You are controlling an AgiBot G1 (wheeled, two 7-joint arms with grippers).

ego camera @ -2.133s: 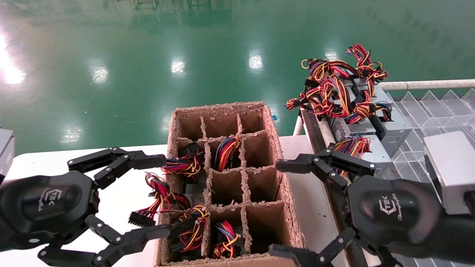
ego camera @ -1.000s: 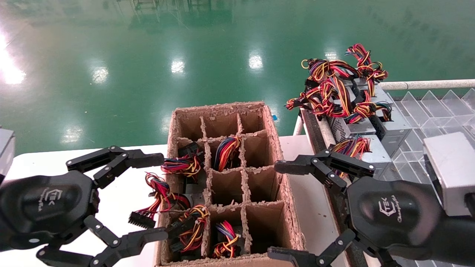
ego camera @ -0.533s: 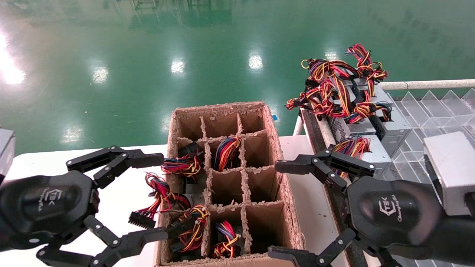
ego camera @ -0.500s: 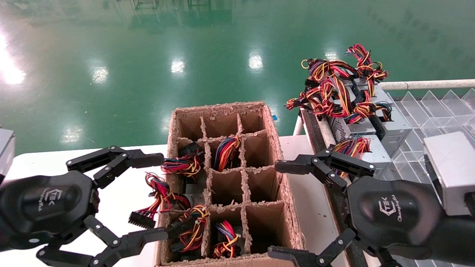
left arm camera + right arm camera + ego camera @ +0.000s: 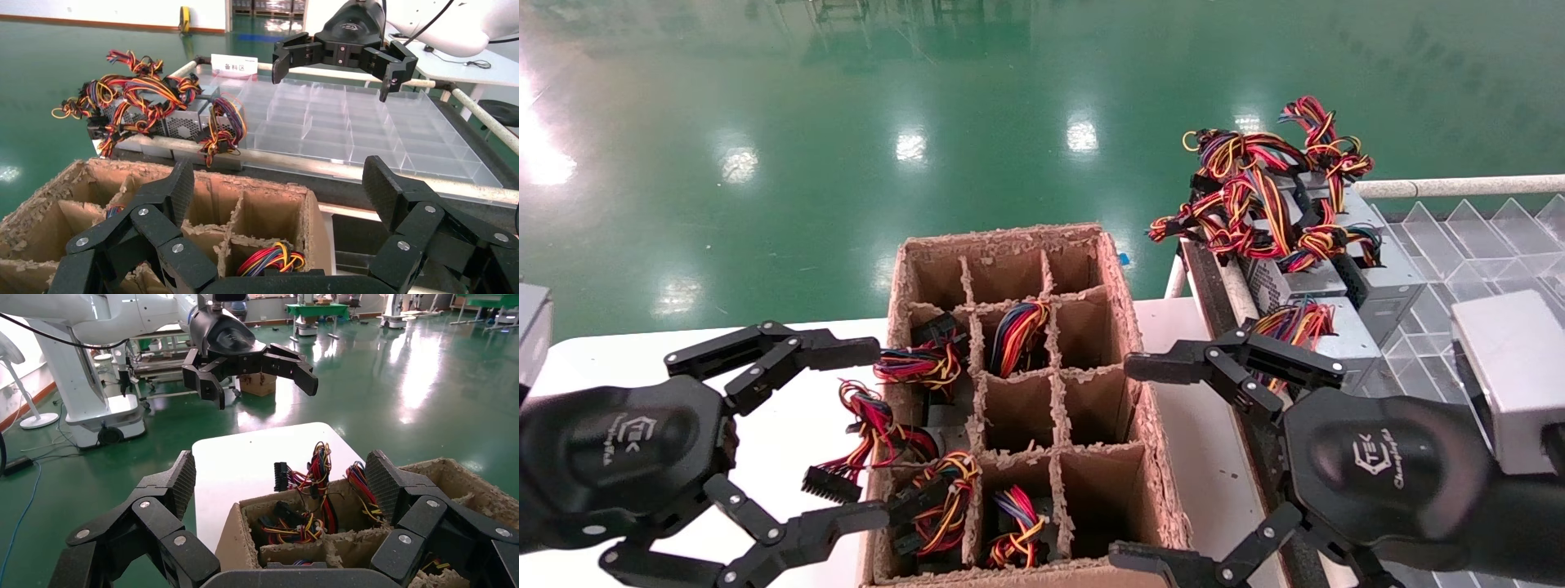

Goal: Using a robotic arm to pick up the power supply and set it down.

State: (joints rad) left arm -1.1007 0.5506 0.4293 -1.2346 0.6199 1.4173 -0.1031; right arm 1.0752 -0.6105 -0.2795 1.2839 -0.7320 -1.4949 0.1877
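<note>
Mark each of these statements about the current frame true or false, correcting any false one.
1. Both grippers are open and hold nothing. True: the left gripper and the right gripper are both open and empty.
2. The cardboard box has every compartment filled. False: several compartments show only bare cardboard.
3. The power supply lies on the rack to the robot's right. True.
4. The right gripper is shut on the wire bundle. False: it is open and grips nothing.
5. A wire connector hangs outside the box on the white table. True.
</note>
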